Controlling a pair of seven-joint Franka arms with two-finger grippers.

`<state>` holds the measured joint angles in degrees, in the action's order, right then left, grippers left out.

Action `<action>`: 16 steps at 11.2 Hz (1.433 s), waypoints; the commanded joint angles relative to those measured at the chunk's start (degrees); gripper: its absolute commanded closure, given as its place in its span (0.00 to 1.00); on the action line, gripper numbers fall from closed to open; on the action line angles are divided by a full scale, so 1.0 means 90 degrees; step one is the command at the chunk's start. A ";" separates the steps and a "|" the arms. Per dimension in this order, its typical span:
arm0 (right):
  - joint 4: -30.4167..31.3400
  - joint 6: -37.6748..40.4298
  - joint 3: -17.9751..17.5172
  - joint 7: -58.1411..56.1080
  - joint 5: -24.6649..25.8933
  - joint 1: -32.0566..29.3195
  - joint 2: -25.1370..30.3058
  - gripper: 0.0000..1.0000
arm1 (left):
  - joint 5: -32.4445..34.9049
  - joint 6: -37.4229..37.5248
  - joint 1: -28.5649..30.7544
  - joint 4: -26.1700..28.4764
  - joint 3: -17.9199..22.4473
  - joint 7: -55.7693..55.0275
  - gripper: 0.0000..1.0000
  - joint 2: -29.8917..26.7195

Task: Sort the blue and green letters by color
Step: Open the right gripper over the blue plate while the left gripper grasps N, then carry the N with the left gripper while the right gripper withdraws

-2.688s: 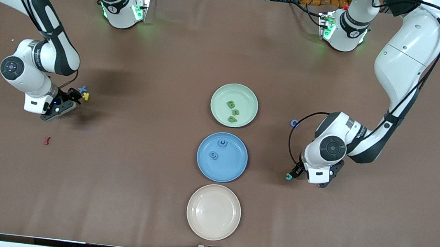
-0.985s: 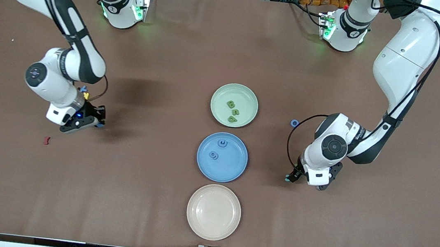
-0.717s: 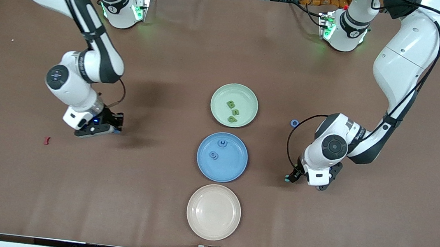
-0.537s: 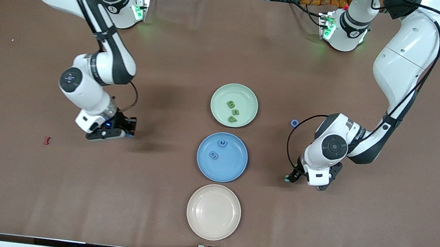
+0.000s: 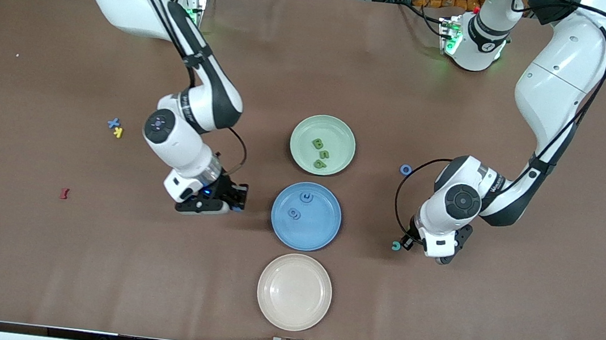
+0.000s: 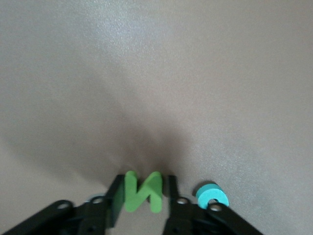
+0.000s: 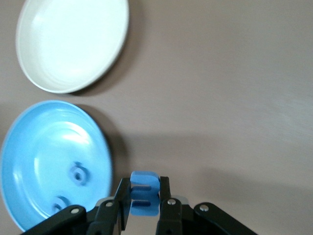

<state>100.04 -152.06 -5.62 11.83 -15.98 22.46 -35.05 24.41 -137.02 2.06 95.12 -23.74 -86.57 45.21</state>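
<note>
Carried toward plates, right gripper (image 7: 142, 198) pinches blue E (image 7: 145, 193).

From the front, my own wrist covers my left gripper (image 5: 407, 243), so the green N (image 6: 142, 191) there is hidden. My right gripper (image 5: 236, 199) shows only a blue sliver of its letter (image 7: 144, 193). The plates' letters are too small to read.

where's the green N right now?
Green foam letter N sits between the left tool's fingers, at table level beside a teal ring-shaped letter, toward the left arm's end.
</note>
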 commanded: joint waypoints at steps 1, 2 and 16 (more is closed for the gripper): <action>-0.1230 0.0011 0.0028 0.0345 -0.0149 0.0423 -0.0762 1.00 | 0.0081 -0.0068 0.0035 0.0037 0.0011 -0.0204 1.00 -0.0072; -0.1475 -0.0008 0.0028 0.0336 -0.0149 0.0550 -0.0909 1.00 | 0.0071 -0.0068 0.0035 0.0037 -0.0028 -0.0263 1.00 -0.0159; -0.0025 -0.0293 -0.0235 -0.1380 -0.0315 0.0242 -0.0365 0.00 | 0.0061 0.1319 -0.1527 0.0066 -0.1493 -0.2724 1.00 -0.0434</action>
<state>90.99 -156.78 -7.28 6.74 -17.96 29.29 -44.21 24.41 -125.83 -9.37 95.72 -37.35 -109.61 40.91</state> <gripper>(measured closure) 0.000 0.670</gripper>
